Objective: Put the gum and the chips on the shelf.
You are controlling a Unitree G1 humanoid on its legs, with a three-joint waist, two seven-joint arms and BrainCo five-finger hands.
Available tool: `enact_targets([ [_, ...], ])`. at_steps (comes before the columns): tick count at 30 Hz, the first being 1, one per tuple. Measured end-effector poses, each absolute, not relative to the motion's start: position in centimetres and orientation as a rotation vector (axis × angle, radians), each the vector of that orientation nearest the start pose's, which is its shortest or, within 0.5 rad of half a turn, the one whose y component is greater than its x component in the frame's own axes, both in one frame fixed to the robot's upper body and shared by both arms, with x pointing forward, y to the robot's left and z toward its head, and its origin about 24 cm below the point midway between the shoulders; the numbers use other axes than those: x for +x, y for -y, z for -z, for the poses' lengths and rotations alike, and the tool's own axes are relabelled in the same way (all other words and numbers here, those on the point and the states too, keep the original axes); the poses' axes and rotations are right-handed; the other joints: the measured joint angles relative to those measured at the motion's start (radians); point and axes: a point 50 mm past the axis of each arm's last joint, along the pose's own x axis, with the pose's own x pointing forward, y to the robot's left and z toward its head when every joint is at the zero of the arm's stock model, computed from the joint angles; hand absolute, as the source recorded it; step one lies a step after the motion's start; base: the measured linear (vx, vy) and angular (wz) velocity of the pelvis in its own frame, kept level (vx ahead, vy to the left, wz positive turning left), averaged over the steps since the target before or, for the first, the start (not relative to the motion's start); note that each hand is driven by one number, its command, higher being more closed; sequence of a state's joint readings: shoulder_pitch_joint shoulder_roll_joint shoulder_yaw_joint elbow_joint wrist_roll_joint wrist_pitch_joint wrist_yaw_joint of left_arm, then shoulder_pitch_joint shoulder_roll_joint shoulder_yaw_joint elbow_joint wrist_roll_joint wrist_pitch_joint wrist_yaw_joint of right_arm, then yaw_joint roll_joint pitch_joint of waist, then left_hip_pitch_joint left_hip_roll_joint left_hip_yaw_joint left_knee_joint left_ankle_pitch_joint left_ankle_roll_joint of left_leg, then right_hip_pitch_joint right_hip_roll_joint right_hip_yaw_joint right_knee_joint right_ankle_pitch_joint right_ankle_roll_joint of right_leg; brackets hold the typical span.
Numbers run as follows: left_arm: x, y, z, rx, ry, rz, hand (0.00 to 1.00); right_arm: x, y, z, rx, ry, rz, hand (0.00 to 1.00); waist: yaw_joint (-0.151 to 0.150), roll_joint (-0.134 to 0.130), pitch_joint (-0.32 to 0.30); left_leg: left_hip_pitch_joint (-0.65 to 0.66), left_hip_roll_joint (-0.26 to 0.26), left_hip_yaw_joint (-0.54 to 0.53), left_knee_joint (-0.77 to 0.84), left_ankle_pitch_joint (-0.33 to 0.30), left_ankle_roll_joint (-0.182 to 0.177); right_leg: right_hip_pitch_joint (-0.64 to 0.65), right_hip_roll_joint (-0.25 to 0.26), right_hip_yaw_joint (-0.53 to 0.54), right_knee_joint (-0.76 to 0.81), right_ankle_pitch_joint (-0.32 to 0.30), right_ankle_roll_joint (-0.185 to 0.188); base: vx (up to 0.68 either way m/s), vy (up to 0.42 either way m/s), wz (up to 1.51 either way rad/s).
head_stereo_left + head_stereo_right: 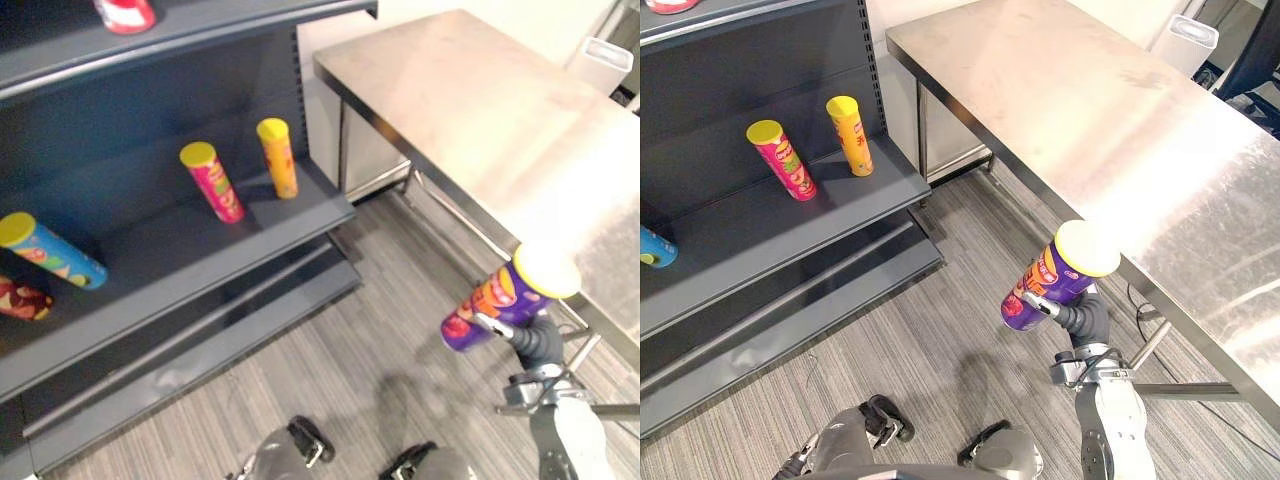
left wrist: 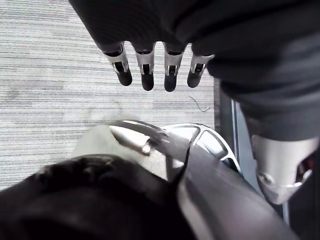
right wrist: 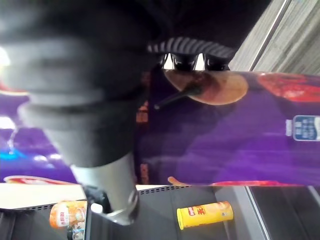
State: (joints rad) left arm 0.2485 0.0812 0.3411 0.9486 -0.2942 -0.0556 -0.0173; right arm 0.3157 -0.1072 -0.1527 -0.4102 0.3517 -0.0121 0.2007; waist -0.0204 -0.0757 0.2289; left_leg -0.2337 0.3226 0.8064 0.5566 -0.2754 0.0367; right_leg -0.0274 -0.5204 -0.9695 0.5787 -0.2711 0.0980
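Closest in, the right hand (image 1: 1081,319) is curled round the purple chips can (image 1: 1060,272), tilted over the floor beside the counter (image 1: 1110,120). It should be stood upright on the shelf (image 1: 760,225), clear of the yellow can (image 1: 850,135). The left hand (image 2: 145,70) hangs straight-fingered, holding nothing.

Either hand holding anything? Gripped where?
Right hand holds the purple cylindrical chips can with the yellow lid, fingers curled round its body, nearer the base. Left hand is open, holding nothing.

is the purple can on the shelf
No, the right hand holds the purple can over the floor, away from the shelf.
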Motion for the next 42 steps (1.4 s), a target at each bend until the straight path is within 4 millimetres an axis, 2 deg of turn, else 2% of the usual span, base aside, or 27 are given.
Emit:
enact_targets([
  [3,4.4,-23.5,15.7,-0.32,-1.031,-0.589,0.0,18.5,20.4,-7.8,0.159,0.159,-0.025,1.0,0.0,0.0,0.0,-0.016,-0.035,-0.039,0.003,-0.021,0.008,0.038,-0.025,-0.042,0.002,0.01,0.001,0.04,0.1,0.44],
  [4,4.4,-23.5,15.7,-0.321,-1.031,-0.588,0.0,18.4,20.4,-7.7,0.159,0.151,-0.023,1.0,-0.002,0.0,-0.001,-0.017,-0.06,-0.063,0.0,-0.042,0.006,0.058,-0.044,-0.051,0.02,0.021,-0.02,0.05,0.161,0.77],
  [6,4.6,-23.4,15.6,-0.317,-1.027,-0.579,0.0,18.0,20.6,-7.4,0.155,0.132,-0.014,1.0,-0.009,0.006,-0.001,-0.011,-0.103,-0.113,-0.003,-0.063,0.024,0.044,-0.082,0.052,0.113,0.08,-0.116,0.08,0.215,0.94],
  [7,4.8,-23.4,15.6,-0.306,-1.026,-0.565,0.0,17.6,20.7,-7.0,0.156,0.112,-0.007,1.0,-0.01,0.01,-0.002,0.002,-0.129,-0.154,-0.004,-0.076,0.036,-0.011,-0.096,0.222,0.204,0.163,-0.235,0.14,0.246,1.17],
  [8,5.0,-23.4,15.5,-0.294,-1.019,-0.553,0.0,17.1,20.7,-6.5,0.16,0.085,-0.002,1.0,-0.026,0.017,-0.001,0.014,-0.152,-0.204,-0.002,-0.092,0.042,-0.074,-0.072,0.427,0.283,0.215,-0.271,0.15,0.23,1.26],
  [9,5.2,-23.4,15.4,-0.285,-1.016,-0.545,0.0,16.9,20.6,-6.2,0.166,0.073,-0.001,1.0,-0.033,0.023,0.0,0.015,-0.162,-0.228,0.0,-0.099,0.041,-0.102,-0.037,0.532,0.309,0.199,-0.245,0.2,0.177,1.29],
  [10,5.5,-23.3,15.4,-0.276,-1.014,-0.532,0.0,16.7,20.4,-6.0,0.168,0.062,0.003,1.0,-0.045,0.023,0.0,0.028,-0.173,-0.26,0.0,-0.1,0.05,-0.146,0.045,0.705,0.333,0.153,-0.168,0.19,0.112,0.96],
  [12,5.4,-23.5,15.4,-0.259,-1.024,-0.519,0.0,16.5,20.0,-5.7,0.186,0.057,0.008,1.0,-0.058,0.024,0.0,0.055,-0.194,-0.294,-0.021,-0.098,0.05,-0.19,0.139,0.829,0.285,0.092,-0.103,0.25,0.119,0.71],
  [13,5.5,-23.3,15.4,-0.25,-1.027,-0.505,0.0,16.4,19.9,-5.7,0.196,0.058,0.012,1.0,-0.057,0.027,-0.001,0.07,-0.198,-0.297,-0.038,-0.097,0.048,-0.214,0.192,0.869,0.188,0.058,-0.059,0.22,0.095,0.33],
  [16,5.9,-23.2,15.4,-0.224,-1.031,-0.469,0.0,16.2,20.0,-5.6,0.195,0.052,0.019,1.0,-0.062,0.03,0.0,0.083,-0.211,-0.327,-0.057,-0.096,0.045,-0.24,0.281,0.917,-0.049,0.058,-0.023,0.17,-0.014,0.36],
  [17,6.1,-23.2,15.3,-0.212,-1.028,-0.457,0.0,15.8,20.2,-5.4,0.191,0.037,0.03,1.0,-0.062,0.022,-0.003,0.087,-0.225,-0.353,-0.051,-0.098,0.039,-0.241,0.302,0.929,-0.114,0.085,0.017,0.17,-0.135,0.64],
  [18,6.1,-23.3,15.3,-0.208,-1.027,-0.455,0.0,15.7,20.3,-5.3,0.19,0.03,0.034,1.0,-0.061,0.018,-0.001,0.093,-0.233,-0.363,-0.048,-0.099,0.033,-0.234,0.302,0.926,-0.134,0.1,0.031,0.17,-0.17,0.73],
  [19,6.2,-23.2,15.3,-0.209,-1.028,-0.454,0.0,15.6,20.5,-5.2,0.18,0.018,0.031,1.0,-0.061,0.029,0.004,0.104,-0.229,-0.395,-0.046,-0.102,0.018,-0.204,0.309,0.915,-0.15,0.098,0.053,0.11,-0.124,0.45],
  [22,6.0,-22.7,15.5,-0.216,-1.035,-0.458,0.0,16.2,20.3,-5.7,0.171,0.037,-0.014,1.0,-0.054,0.044,0.001,0.107,-0.22,-0.442,-0.098,-0.076,-0.025,-0.161,0.331,0.873,-0.222,0.105,0.056,0.09,-0.137,0.32],
  [26,5.3,-22.9,15.7,-0.216,-1.062,-0.481,0.0,16.9,20.1,-6.5,0.204,0.086,-0.037,1.0,-0.051,0.04,-0.006,0.124,-0.197,-0.493,-0.19,-0.016,-0.063,-0.098,0.377,0.81,-0.335,0.145,0.021,0.07,-0.162,0.26],
  [28,5.1,-22.7,15.8,-0.216,-1.074,-0.477,0.0,17.0,20.0,-6.7,0.196,0.09,-0.07,1.0,-0.039,0.038,-0.01,0.148,-0.196,-0.494,-0.238,0.012,-0.074,-0.072,0.389,0.804,-0.38,0.161,0.01,0.07,-0.148,0.13],
  [32,5.1,-22.7,15.8,-0.215,-1.075,-0.471,0.0,17.6,19.2,-7.2,0.168,0.096,-0.186,1.0,-0.029,0.037,-0.021,0.171,-0.202,-0.519,-0.319,0.06,-0.085,-0.035,0.405,0.781,-0.453,0.189,-0.006,0.04,-0.078,0.16],
  [35,5.0,-22.7,15.8,-0.223,-1.075,-0.463,0.0,18.6,18.3,-8.4,0.109,0.138,-0.304,1.0,-0.027,0.034,-0.026,0.18,-0.212,-0.535,-0.381,0.1,-0.088,-0.031,0.409,0.774,-0.484,0.207,-0.013,0.01,-0.05,0.16],
  [39,5.1,-22.7,15.8,-0.196,-1.077,-0.442,0.0,20.3,16.1,-10.2,0.066,0.214,-0.462,1.0,-0.007,0.033,-0.045,0.206,-0.224,-0.557,-0.443,0.142,-0.091,-0.004,0.411,0.759,-0.516,0.219,-0.016,-0.03,-0.031,0.17],
  [42,5.0,-22.9,15.8,-0.192,-1.08,-0.434,0.0,21.8,13.5,-9.5,0.1,0.203,-0.594,1.0,0.005,0.023,-0.066,0.206,-0.23,-0.576,-0.478,0.174,-0.09,-0.002,0.413,0.742,-0.535,0.233,-0.019,-0.05,-0.019,0.18],
])
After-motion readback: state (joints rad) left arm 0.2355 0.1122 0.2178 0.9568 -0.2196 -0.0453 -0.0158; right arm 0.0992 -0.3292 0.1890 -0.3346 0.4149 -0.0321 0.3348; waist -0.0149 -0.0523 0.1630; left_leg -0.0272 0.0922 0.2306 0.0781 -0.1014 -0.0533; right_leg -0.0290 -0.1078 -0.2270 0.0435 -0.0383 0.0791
